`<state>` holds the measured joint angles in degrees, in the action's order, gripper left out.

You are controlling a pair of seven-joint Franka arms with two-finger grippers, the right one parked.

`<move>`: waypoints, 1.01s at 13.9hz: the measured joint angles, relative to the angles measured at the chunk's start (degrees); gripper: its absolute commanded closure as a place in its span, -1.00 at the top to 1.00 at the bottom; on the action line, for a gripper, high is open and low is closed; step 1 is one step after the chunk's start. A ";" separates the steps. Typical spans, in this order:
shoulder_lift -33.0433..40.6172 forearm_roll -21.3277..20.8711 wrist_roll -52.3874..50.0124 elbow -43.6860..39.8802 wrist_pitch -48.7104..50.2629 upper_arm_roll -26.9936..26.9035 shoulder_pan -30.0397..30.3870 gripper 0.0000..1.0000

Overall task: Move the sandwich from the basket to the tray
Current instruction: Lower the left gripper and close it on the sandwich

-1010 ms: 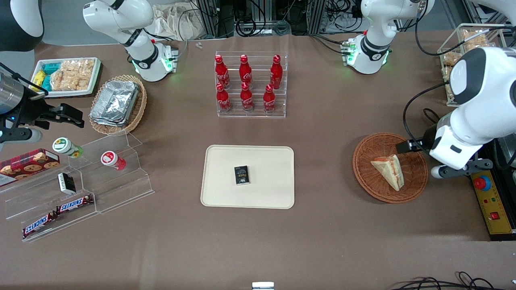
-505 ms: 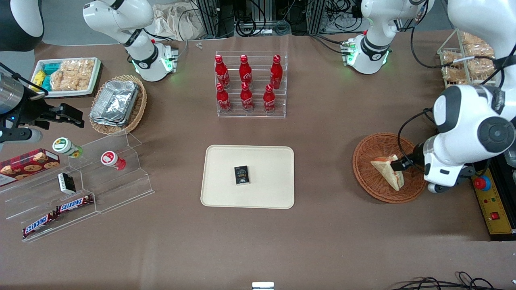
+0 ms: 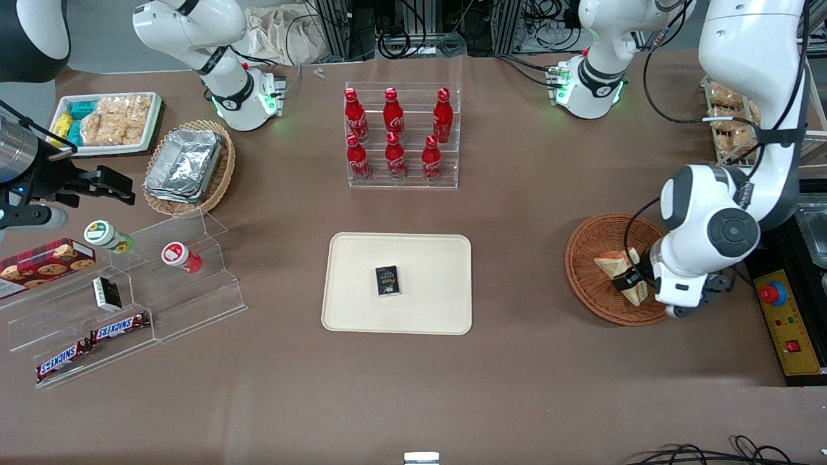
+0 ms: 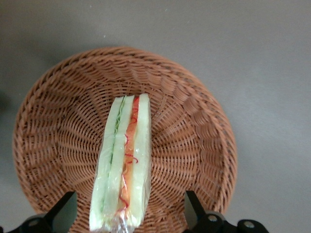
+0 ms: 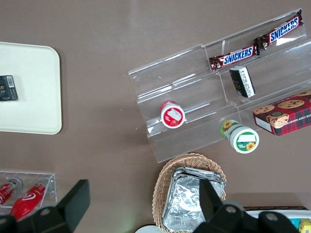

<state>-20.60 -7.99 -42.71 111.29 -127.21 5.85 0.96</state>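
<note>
Gripper lowered onto basket, fingers spread astride sandwich, filling edge up, long axis between fingers

The gripper hangs over the round wicker basket with its two black fingers spread wide; the sandwich wedge lies in the basket between them, filling edge up, touching neither finger.
</note>
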 measured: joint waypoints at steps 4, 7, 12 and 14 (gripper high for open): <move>0.00 -3.12 -1.65 3.83 -2.93 0.00 0.00 1.00; -0.17 -3.29 -3.01 5.49 -4.01 0.03 -0.03 0.96; -0.80 -3.29 -3.50 5.70 -4.48 0.04 -0.02 -0.85; -0.80 -3.30 -5.08 5.55 -4.68 0.09 -0.02 -1.00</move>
<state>-21.41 -11.29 -47.80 116.84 -131.88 5.95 0.93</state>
